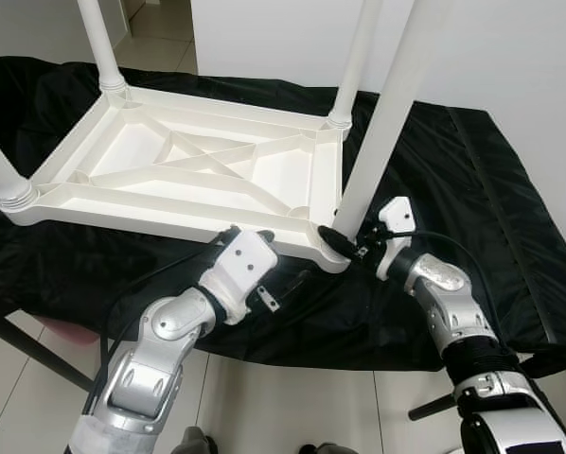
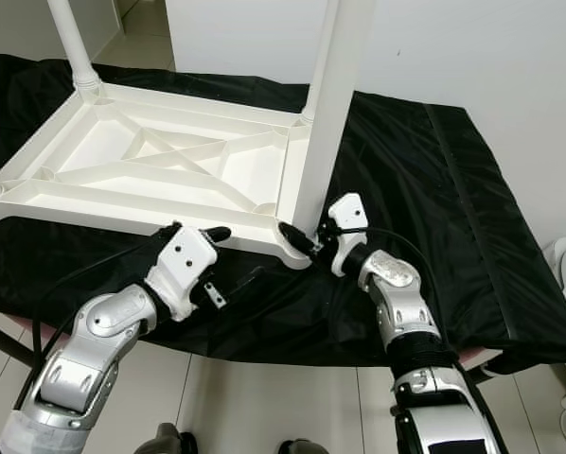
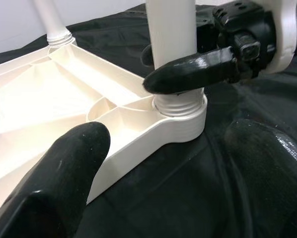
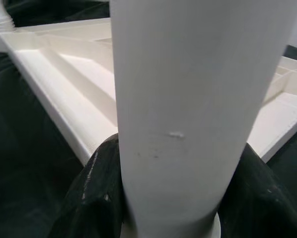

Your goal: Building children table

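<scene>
At lower centre, the right gripper clasped the last table leg at its socket; the left gripper, open and empty, flanked the upturned tabletop. Screwing likely followed.

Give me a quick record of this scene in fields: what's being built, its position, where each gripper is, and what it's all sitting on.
item: white plastic table, upside down, legs pointing up
surface: black cloth beneath it
near leg: standing in the corner socket nearest the robot's right
right gripper: shut on near leg, low by the socket
left gripper: open, at the table's near edge, holding nothing
other legs: three more standing in their corners
</scene>
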Robot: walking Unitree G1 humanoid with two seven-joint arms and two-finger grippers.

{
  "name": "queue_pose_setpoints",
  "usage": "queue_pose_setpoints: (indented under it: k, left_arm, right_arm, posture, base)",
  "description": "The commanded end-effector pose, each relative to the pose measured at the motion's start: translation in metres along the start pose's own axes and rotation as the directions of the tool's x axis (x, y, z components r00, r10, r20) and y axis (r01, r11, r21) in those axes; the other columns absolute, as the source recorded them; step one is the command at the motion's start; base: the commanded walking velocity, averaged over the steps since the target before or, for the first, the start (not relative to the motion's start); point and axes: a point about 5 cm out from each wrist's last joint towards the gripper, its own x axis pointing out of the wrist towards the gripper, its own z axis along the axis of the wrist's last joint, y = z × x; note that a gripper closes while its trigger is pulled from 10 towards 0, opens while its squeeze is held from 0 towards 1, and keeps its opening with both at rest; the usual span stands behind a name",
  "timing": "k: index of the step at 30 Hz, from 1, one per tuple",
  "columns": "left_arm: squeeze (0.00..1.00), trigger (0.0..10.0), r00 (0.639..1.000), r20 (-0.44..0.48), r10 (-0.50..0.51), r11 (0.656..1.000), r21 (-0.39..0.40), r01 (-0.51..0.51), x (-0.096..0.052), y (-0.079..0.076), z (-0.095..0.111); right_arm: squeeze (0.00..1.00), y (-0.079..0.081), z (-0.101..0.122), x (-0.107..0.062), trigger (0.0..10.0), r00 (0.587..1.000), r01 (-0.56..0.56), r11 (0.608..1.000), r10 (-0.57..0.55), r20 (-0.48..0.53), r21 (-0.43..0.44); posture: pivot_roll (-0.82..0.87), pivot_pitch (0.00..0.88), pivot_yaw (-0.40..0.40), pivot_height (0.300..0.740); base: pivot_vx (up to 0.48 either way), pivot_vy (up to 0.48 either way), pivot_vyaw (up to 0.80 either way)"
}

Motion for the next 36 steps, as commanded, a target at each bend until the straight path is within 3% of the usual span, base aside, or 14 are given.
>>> queue_pose_setpoints:
  k: [1, 9, 13, 14, 15, 22, 24, 25, 33, 34, 36]
  left_arm:
    - [0.0, 10.0, 0.998, 0.0, 0.059, 0.998, 0.003, -0.059, 0.003, 0.003, 0.0]
    - [0.0, 10.0, 0.998, 0.01, 0.062, 0.998, 0.007, -0.062, 0.008, 0.005, -0.001]
    - [0.0, 10.0, 0.998, 0.013, 0.055, 0.998, 0.005, -0.055, 0.009, 0.004, -0.003]
    - [0.0, 10.0, 0.998, 0.013, 0.055, 0.998, 0.005, -0.055, 0.009, 0.004, -0.003]
    - [0.0, 10.0, 0.999, 0.013, 0.051, 0.999, 0.007, -0.051, 0.01, 0.004, -0.003]
    - [0.0, 10.0, 0.999, 0.015, 0.048, 0.999, 0.01, -0.049, 0.01, 0.005, -0.004]
    - [0.0, 10.0, 0.999, 0.015, 0.048, 0.999, 0.01, -0.048, 0.01, 0.005, -0.004]
    - [0.0, 10.0, 0.999, 0.016, 0.047, 0.999, 0.012, -0.047, 0.01, 0.005, -0.004]
    - [0.0, 10.0, 0.999, 0.02, 0.046, 0.999, 0.015, -0.047, 0.012, 0.006, -0.004]
    - [0.0, 10.0, 0.998, 0.025, 0.052, 0.998, 0.016, -0.053, 0.013, 0.009, -0.004]
    - [0.0, 10.0, 0.998, 0.027, 0.055, 0.998, 0.016, -0.056, 0.013, 0.01, -0.004]
  right_arm:
    - [0.0, -0.002, -0.013, -0.006, 10.0, 0.991, 0.121, 0.993, -0.12, -0.067, 0.017]
    - [0.0, 0.005, -0.013, -0.01, 10.0, 0.945, 0.326, 0.943, -0.323, -0.049, 0.065]
    - [0.0, 0.023, -0.017, -0.014, 10.0, 0.856, 0.516, 0.852, -0.512, -0.073, 0.084]
    - [0.0, 0.023, -0.017, -0.014, 10.0, 0.856, 0.516, 0.852, -0.512, -0.073, 0.084]
    - [0.0, 0.028, -0.019, -0.014, 10.0, 0.811, 0.585, 0.807, -0.578, -0.09, 0.082]
    - [0.0, 0.041, -0.016, -0.008, 10.0, 0.761, 0.648, 0.754, -0.643, -0.08, 0.108]
    - [0.0, 0.044, -0.014, -0.005, 10.0, 0.767, 0.642, 0.758, -0.638, -0.075, 0.12]
    - [1.0, 0.046, -0.011, -0.003, 10.0, 0.775, 0.631, 0.763, -0.629, -0.059, 0.142]
    - [1.0, 0.045, -0.005, -0.002, 10.0, 0.778, 0.625, 0.769, -0.627, -0.032, 0.137]
    - [0.0, 0.038, -0.004, -0.003, 10.0, 0.781, 0.622, 0.774, -0.624, -0.023, 0.117]
    - [0.0, 0.036, -0.005, -0.003, 10.0, 0.785, 0.618, 0.778, -0.62, -0.022, 0.112]
  posture:
    - [-0.05, 0.079, -0.049, 0.74]
    - [-0.07, 0.053, -0.053, 0.74]
    - [-0.07, 0.029, -0.05, 0.74]
    - [-0.07, 0.029, -0.05, 0.74]
    - [-0.07, 0.02, -0.049, 0.74]
    - [-0.07, 0.0, -0.041, 0.74]
    - [-0.07, 0.0, -0.041, 0.74]
    - [-0.07, 0.0, -0.035, 0.74]
    - [-0.07, 0.0, -0.027, 0.74]
    - [-0.07, 0.0, -0.015, 0.74]
    - [-0.07, 0.0, -0.011, 0.74]
  base:
    - [0.0, 0.0, 0.0]
    - [0.0, 0.0, 0.0]
    - [0.0, 0.0, 0.0]
    - [0.0, 0.0, 0.0]
    - [0.0, 0.0, 0.0]
    - [0.0, 0.0, 0.0]
    - [0.0, 0.0, 0.0]
    - [0.0, 0.0, 0.0]
    - [0.0, 0.0, 0.0]
    - [0.0, 0.0, 0.0]
    - [0.0, 0.0, 0.0]
